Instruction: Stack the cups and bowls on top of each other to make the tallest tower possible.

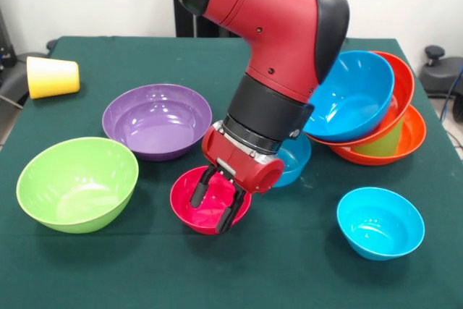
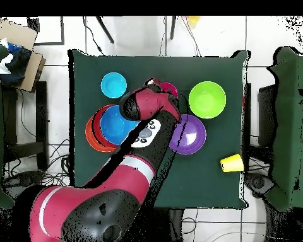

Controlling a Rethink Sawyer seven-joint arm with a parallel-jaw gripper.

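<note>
The gripper (image 1: pixel 212 205) is lowered into the pink-red bowl (image 1: pixel 195 211), its two black fingers (image 1: pixel 197 193) spread apart; one is seen inside the bowl and the other at the near rim, so the rim seems to lie between them, though a firm clasp cannot be confirmed. In the overhead view only a sliver of that bowl (image 2: pixel 170 89) shows past the arm (image 2: pixel 141 135).

A small blue bowl (image 1: pixel 295 161) behind the gripper is mostly hidden by the wrist. The tower (image 1: pixel 369 117) leans at the table's right side: a tilted blue bowl (image 1: pixel 351 95) rests in two orange bowls (image 1: pixel 405 132), and a strip of light green cup (image 1: pixel 380 142) is glimpsed between the orange rims. From above, this pile (image 2: pixel 102 129) is partly covered by the arm.

The purple bowl (image 1: pixel 155 119), lime green bowl (image 1: pixel 76 182) and cyan bowl (image 1: pixel 380 222) stand apart on the green table (image 1: pixel 289 273). The yellow cup (image 1: pixel 52 77) lies on its side near the far left corner.
</note>
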